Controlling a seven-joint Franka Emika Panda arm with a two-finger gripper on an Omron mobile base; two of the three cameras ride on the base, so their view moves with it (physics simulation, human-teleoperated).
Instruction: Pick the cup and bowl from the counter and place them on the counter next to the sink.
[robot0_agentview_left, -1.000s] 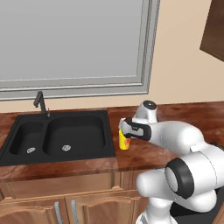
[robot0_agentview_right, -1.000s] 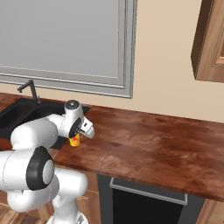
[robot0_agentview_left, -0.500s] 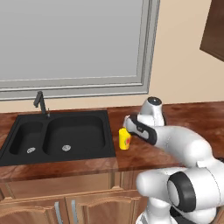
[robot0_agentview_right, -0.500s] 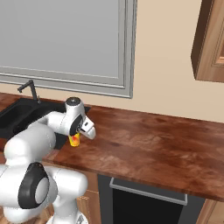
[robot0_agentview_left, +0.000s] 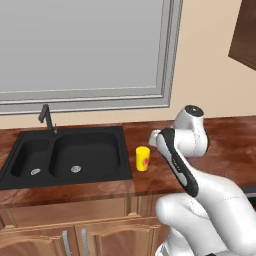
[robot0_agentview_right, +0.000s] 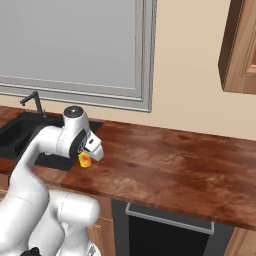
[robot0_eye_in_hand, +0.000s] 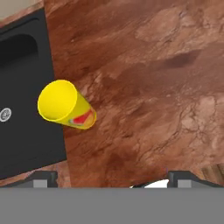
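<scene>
The glossy reddish-brown surface (robot0_agentview_left: 230, 145) runs along the wall under the window (robot0_agentview_left: 82, 47), with the black double-basin sink (robot0_agentview_left: 70, 156) and its thin faucet (robot0_agentview_left: 46, 117) set into it at the left. The white arm (robot0_agentview_left: 187, 150) bends over the wood to the right of the sink, and its end effector (robot0_eye_in_hand: 111, 177) hangs above the bare wood with its two dark fingertips (robot0_eye_in_hand: 41, 178) spread wide apart, gripping nothing. The small yellow cup (robot0_agentview_left: 143, 158) stands upright on the surface just beside the sink's right edge, red mark on its side, apart from the fingertips.
</scene>
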